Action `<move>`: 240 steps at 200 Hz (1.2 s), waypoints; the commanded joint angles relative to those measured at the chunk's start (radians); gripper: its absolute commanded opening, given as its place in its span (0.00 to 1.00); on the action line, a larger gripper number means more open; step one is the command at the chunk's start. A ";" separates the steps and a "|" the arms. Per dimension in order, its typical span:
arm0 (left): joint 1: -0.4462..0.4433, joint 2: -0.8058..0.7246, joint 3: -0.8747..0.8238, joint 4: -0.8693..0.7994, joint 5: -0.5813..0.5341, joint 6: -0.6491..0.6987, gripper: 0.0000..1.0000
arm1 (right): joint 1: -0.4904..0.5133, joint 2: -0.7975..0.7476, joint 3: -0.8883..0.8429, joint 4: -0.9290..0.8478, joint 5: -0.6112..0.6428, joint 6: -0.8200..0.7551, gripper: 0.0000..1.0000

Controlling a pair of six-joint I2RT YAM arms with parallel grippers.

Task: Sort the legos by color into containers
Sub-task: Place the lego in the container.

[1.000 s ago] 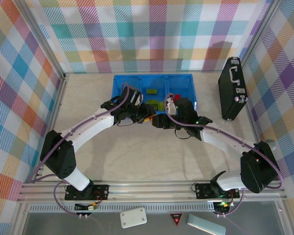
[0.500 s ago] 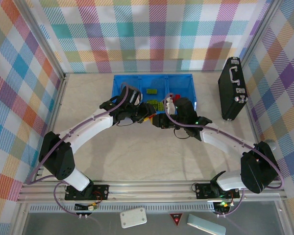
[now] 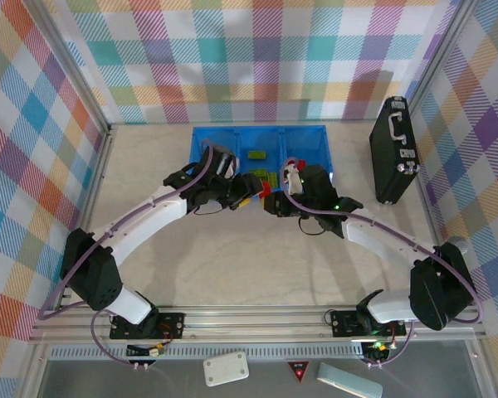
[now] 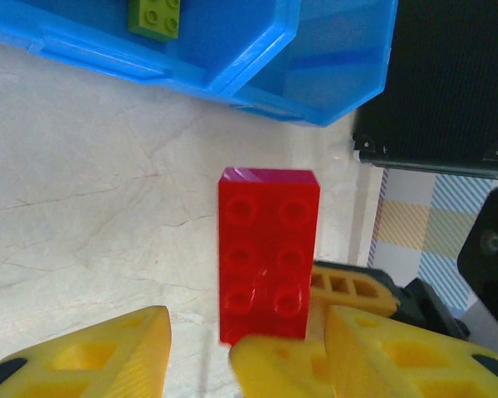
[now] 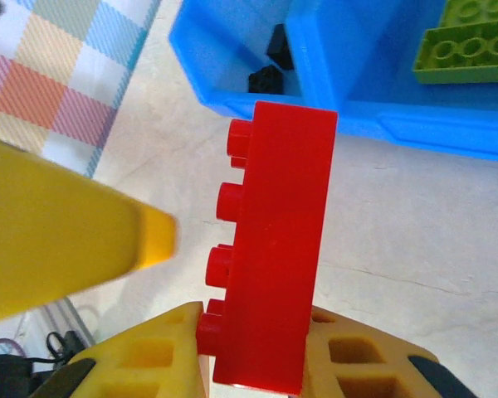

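One red lego hangs above the table just in front of the blue bin. My right gripper is shut on it, one finger on the stud side and one on the underside. In the left wrist view my left gripper straddles the same brick with its jaws spread, and a gap shows between its left finger and the brick. Both grippers meet at mid-table in the top view, left gripper and right gripper. Lime-green legos lie in the middle container and black legos in the one beside it.
A black case with a handle lies at the far right by the checked wall. The bin's smooth front wall stands just beyond the held brick. Pale marble tabletop stretches between the arms and the near rail.
My right gripper has shut on the red lego while the left gripper's jaws have spread off it. Both arms have edged slightly apart.
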 commanded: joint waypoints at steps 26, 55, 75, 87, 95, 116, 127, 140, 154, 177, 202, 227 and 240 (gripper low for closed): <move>0.072 -0.064 0.006 -0.127 -0.012 0.110 0.53 | -0.071 0.002 0.061 -0.168 0.076 -0.118 0.25; 0.135 -0.088 -0.027 -0.179 0.000 0.189 0.54 | -0.120 0.045 0.112 -0.252 0.112 -0.176 0.24; 0.187 -0.104 -0.051 -0.218 0.006 0.250 0.54 | -0.156 0.084 0.155 -0.302 0.141 -0.217 0.24; 0.222 -0.116 -0.065 -0.239 0.009 0.292 0.54 | -0.174 0.114 0.189 -0.331 0.168 -0.241 0.24; 0.248 -0.124 -0.074 -0.253 0.016 0.316 0.54 | -0.188 0.137 0.214 -0.358 0.187 -0.255 0.23; 0.319 -0.145 -0.094 -0.297 0.029 0.389 0.55 | -0.218 0.198 0.280 -0.408 0.236 -0.285 0.22; 0.358 -0.152 -0.098 -0.324 0.029 0.432 0.56 | -0.233 0.231 0.314 -0.428 0.253 -0.296 0.22; 0.404 -0.155 -0.101 -0.358 0.028 0.484 0.56 | -0.246 0.275 0.356 -0.450 0.282 -0.306 0.22; 0.447 -0.153 -0.101 -0.386 0.029 0.540 0.57 | -0.258 0.329 0.409 -0.473 0.311 -0.316 0.21; 0.493 -0.143 -0.096 -0.415 0.049 0.629 0.57 | -0.268 0.421 0.500 -0.507 0.352 -0.324 0.21; 0.511 -0.138 -0.089 -0.440 0.018 0.695 0.57 | -0.271 0.522 0.603 -0.548 0.420 -0.340 0.20; 0.517 -0.145 -0.099 -0.437 -0.049 0.742 0.58 | -0.272 0.616 0.710 -0.586 0.486 -0.362 0.20; 0.517 -0.151 -0.111 -0.424 -0.099 0.754 0.58 | -0.275 0.659 0.761 -0.602 0.512 -0.372 0.21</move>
